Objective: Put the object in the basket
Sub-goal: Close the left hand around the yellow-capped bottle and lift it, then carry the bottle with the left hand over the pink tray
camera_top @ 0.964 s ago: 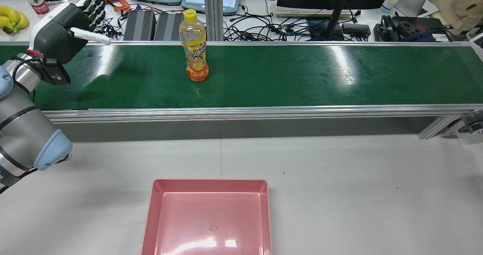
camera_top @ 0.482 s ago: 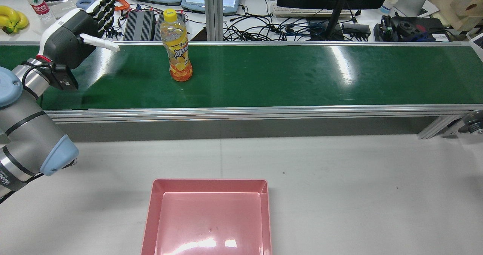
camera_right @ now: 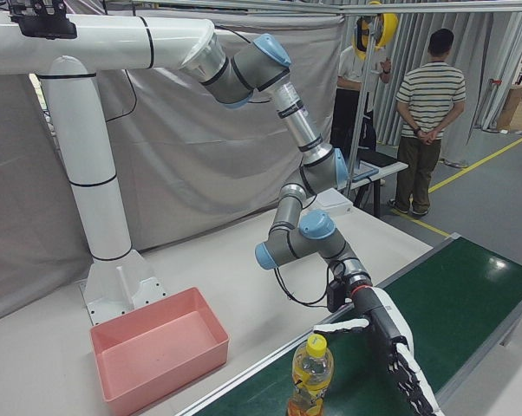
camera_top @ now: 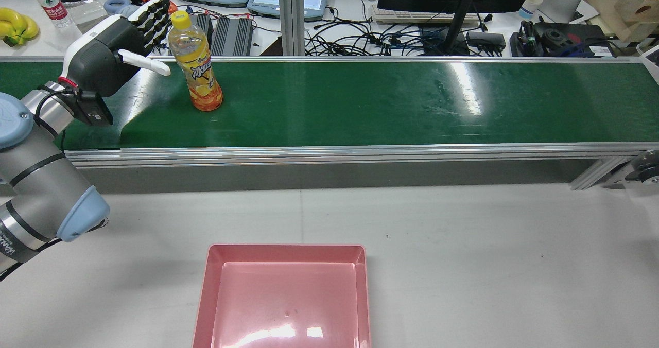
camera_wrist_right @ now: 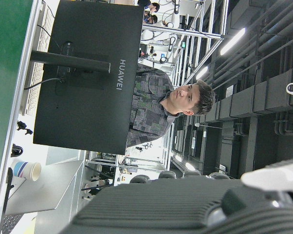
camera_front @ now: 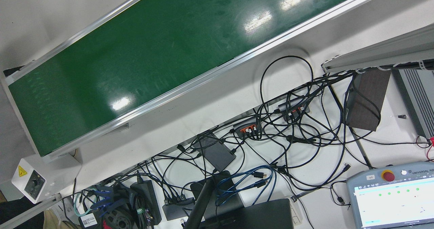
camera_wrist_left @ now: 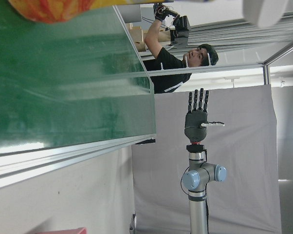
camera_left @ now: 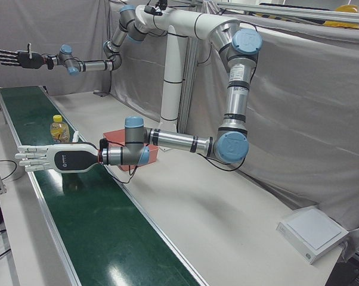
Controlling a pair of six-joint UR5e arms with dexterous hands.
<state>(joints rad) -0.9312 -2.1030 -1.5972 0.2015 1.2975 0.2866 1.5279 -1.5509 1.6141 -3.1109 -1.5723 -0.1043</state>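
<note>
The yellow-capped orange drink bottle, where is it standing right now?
In the rear view the yellow-capped orange drink bottle stands upright on the green conveyor belt, far left, just beside the open left hand.

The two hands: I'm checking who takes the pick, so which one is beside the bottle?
The left hand, open just beside the bottle on the green belt; the right hand hovers far off.

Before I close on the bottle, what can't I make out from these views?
- Gap between left hand and bottle: rear view overlaps them; unclear if touching.
- Bottle base: cut off by the bottom edge in the right-front view.
- Basket: near edge cut off in the rear view.
</note>
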